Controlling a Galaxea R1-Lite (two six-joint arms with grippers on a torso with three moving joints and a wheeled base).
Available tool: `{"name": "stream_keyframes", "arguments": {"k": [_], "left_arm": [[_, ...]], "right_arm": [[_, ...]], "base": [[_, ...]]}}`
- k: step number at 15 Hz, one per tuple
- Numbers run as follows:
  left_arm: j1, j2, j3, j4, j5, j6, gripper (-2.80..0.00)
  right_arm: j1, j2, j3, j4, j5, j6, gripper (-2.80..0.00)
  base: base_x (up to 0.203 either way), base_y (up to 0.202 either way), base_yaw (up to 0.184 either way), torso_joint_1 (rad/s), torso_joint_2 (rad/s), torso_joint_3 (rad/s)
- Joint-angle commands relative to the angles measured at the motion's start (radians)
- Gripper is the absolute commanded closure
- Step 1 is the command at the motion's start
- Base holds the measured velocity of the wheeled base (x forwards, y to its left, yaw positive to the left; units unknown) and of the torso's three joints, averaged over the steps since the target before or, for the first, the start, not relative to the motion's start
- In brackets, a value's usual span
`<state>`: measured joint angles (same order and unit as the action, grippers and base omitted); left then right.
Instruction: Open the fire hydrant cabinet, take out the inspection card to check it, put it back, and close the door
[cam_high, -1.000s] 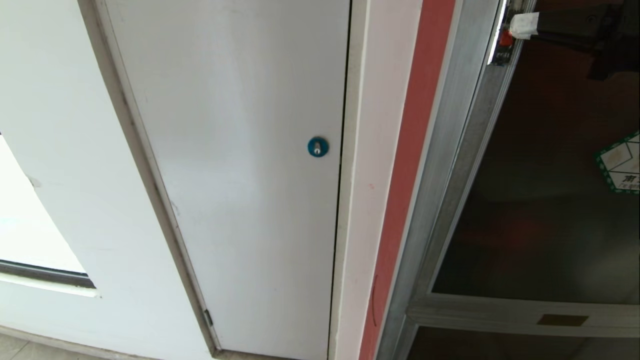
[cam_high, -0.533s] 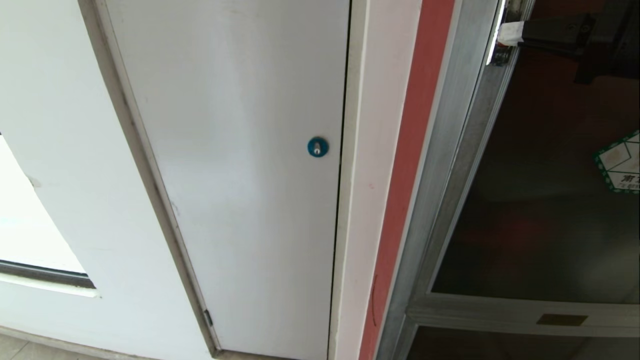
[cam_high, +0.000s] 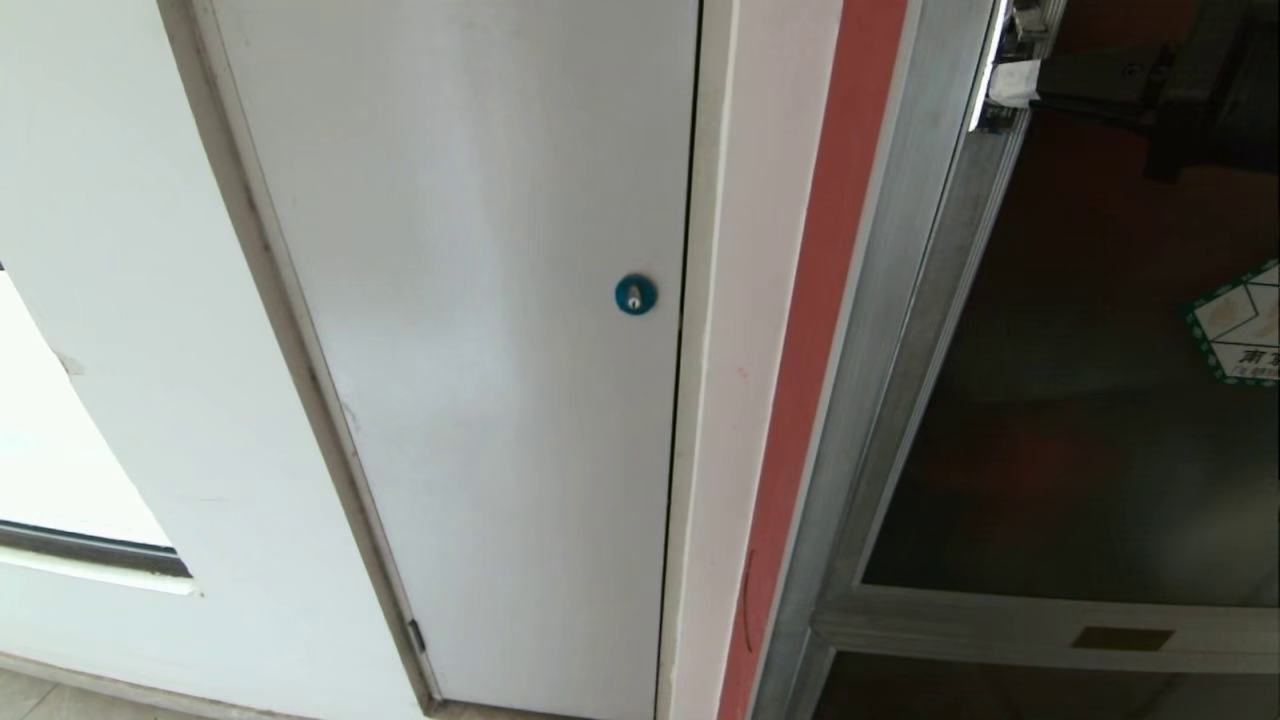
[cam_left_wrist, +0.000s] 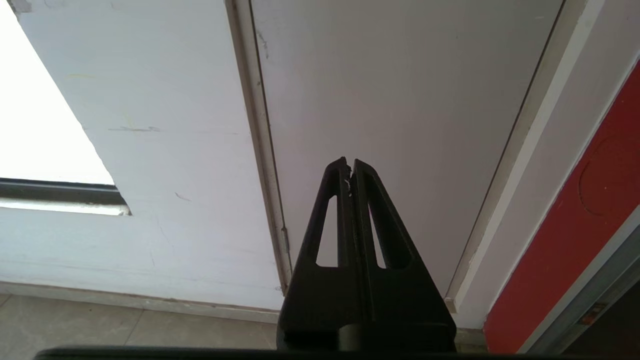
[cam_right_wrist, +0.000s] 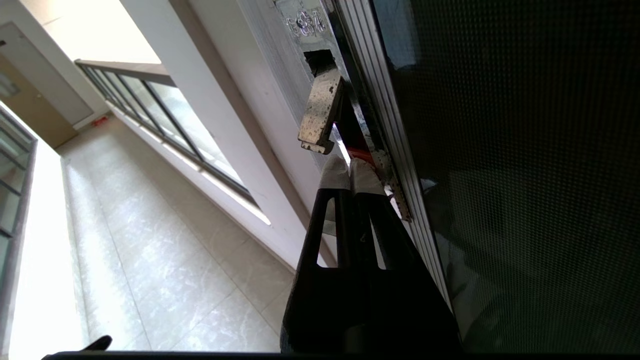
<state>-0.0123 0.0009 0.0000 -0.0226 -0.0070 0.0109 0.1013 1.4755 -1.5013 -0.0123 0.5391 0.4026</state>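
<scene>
Silver aluminium framed the fire hydrant cabinet (cam_high: 880, 330), which stood toward 3 o'clock in the head view, with a red strip (cam_high: 800, 380) running down its outer side. The door (cam_high: 1080, 400), a dark tinted glass pane carrying a green-bordered white sticker (cam_high: 1240, 325) at its 3 o'clock edge, lay nearly flush in the frame. At 1 o'clock the right gripper (cam_high: 1012, 82) reached in from the right, its white-taped tips pressed together with nothing between them and set against the small red latch (cam_right_wrist: 361, 152) on the door's edge. In the right wrist view a tarnished metal tab (cam_right_wrist: 320, 112) jutted from a slot in the frame just beyond those tips. The inspection card was not visible. The plain pale grey panel (cam_high: 480, 350) with its blue round lock (cam_high: 636, 293) filled the centre of the head view. The left gripper (cam_left_wrist: 349, 169), clenched and empty, hung parked before the lower part of that panel, above the tiled floor (cam_left_wrist: 125, 325).
</scene>
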Motion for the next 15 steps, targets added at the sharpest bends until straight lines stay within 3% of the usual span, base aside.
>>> {"name": "stream_keyframes", "arguments": {"k": [1, 7, 11, 13, 15], "left_arm": [[0.000, 0.001, 0.014, 0.000, -0.001, 0.000, 0.00], [0.000, 0.001, 0.014, 0.000, 0.000, 0.000, 0.00], [0.000, 0.001, 0.014, 0.000, -0.001, 0.000, 0.00], [0.000, 0.001, 0.014, 0.000, -0.001, 0.000, 0.00], [0.000, 0.001, 0.014, 0.000, -0.001, 0.000, 0.00]], "right_arm": [[0.000, -0.004, 0.006, 0.000, 0.001, 0.002, 0.00], [0.016, -0.060, 0.012, 0.005, 0.000, 0.043, 0.00], [0.100, -0.169, 0.058, 0.033, -0.012, 0.071, 0.00], [0.163, -0.206, 0.095, 0.036, -0.079, 0.070, 0.00], [0.239, -0.230, 0.140, 0.033, -0.206, 0.064, 0.00]], "base": [[0.000, 0.000, 0.000, 0.000, 0.00, 0.000], [0.000, 0.000, 0.000, 0.000, 0.00, 0.000], [0.000, 0.000, 0.000, 0.000, 0.00, 0.000], [0.000, 0.000, 0.000, 0.000, 0.00, 0.000], [0.000, 0.000, 0.000, 0.000, 0.00, 0.000]]}}
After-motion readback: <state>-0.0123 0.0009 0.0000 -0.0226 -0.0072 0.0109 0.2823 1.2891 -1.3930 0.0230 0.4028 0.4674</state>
